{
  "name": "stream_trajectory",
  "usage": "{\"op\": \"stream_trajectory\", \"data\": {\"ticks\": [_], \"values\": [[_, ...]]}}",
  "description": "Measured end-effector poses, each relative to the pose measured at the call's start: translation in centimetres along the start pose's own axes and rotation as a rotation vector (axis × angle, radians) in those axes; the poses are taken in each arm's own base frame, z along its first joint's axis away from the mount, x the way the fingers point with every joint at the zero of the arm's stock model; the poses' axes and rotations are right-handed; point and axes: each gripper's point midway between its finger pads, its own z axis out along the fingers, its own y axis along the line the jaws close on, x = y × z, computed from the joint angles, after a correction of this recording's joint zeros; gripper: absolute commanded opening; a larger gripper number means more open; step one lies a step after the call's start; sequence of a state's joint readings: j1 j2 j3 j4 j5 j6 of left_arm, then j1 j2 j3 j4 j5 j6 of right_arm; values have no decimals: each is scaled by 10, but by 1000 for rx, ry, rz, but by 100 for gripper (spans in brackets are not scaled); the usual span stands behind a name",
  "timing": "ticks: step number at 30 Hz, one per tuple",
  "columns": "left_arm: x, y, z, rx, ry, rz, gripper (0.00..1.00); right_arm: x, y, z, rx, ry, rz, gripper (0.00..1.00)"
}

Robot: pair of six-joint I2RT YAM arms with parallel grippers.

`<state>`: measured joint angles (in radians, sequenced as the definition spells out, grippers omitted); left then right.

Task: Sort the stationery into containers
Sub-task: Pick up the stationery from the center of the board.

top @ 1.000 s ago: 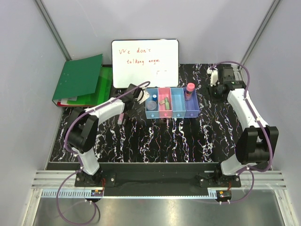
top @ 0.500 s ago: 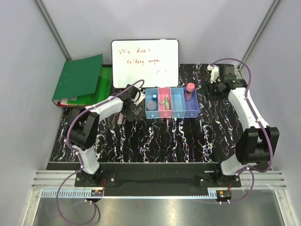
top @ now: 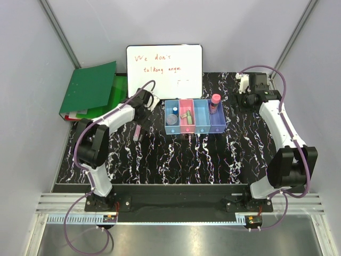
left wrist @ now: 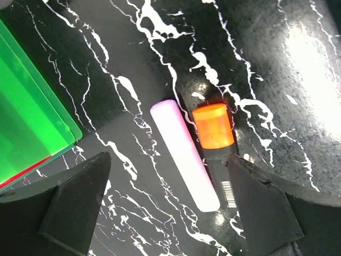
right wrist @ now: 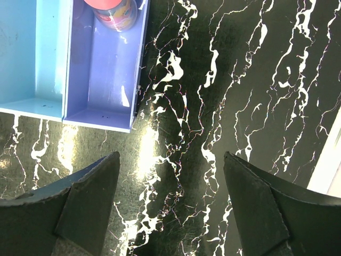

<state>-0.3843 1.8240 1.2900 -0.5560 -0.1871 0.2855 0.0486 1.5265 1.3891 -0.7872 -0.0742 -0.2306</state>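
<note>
Black marble table point(top: 176, 160) veined with white, shut in by pale grey walls point(top: 32, 80) — a whiteboard point(top: 164, 71) and a green folder point(top: 89, 88) stand at the far edge.

The left gripper point(left wrist: 166, 160) is spread wide over the tabletop. Between its fingers point(left wrist: 80, 202) a pink marker point(left wrist: 184, 154) and an orange-capped marker point(left wrist: 213, 127) lie side by side, close together, neither touched by a finger. The folder's corner sits just outside its left finger. The right gripper point(right wrist: 171, 160) is also wide apart and holds nothing — bare marble lies between its fingers. Ahead and to its left is the purple-blue bin point(right wrist: 104, 69), the end of the row of four bins point(top: 195, 116), with a pink-capped bottle point(right wrist: 112, 10) standing inside.
</note>
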Motion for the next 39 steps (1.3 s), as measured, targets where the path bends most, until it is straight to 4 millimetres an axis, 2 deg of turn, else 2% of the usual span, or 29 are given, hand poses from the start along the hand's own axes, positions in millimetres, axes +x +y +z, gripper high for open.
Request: {"op": "stream_trajectory", "data": {"ticks": [13,21,24,25,27,28,31,32,34,35,39], "values": [[14,10,15,-1,54,-76,95,-1,0,-5,2,-11,-1,85],[28,-3,27,52,110,-110,89,-2,0,-8,3,-19,-2,85],[28,-6,27,70,111,-125,74,-4,0,-11,5,-28,-2,85],[29,-8,27,77,113,-132,63,-4,0,-12,5,-31,-3,85],[30,-10,28,90,117,-142,49,-5,0,-14,7,-37,-3,85],[30,-12,28,98,120,-145,37,-5,0,-15,7,-39,-4,85],[33,-18,29,119,129,-160,24,-6,0,-16,8,-43,-4,85],[33,-19,29,124,129,-162,14,-6,0,-16,8,-43,-4,86],[33,-20,29,127,129,-169,8,-6,0,-16,8,-43,-4,85],[33,-20,29,128,128,-169,0,-6,0,-16,8,-43,-4,85],[33,-20,28,127,128,-173,0,-6,0,-16,8,-44,-4,85]]}}
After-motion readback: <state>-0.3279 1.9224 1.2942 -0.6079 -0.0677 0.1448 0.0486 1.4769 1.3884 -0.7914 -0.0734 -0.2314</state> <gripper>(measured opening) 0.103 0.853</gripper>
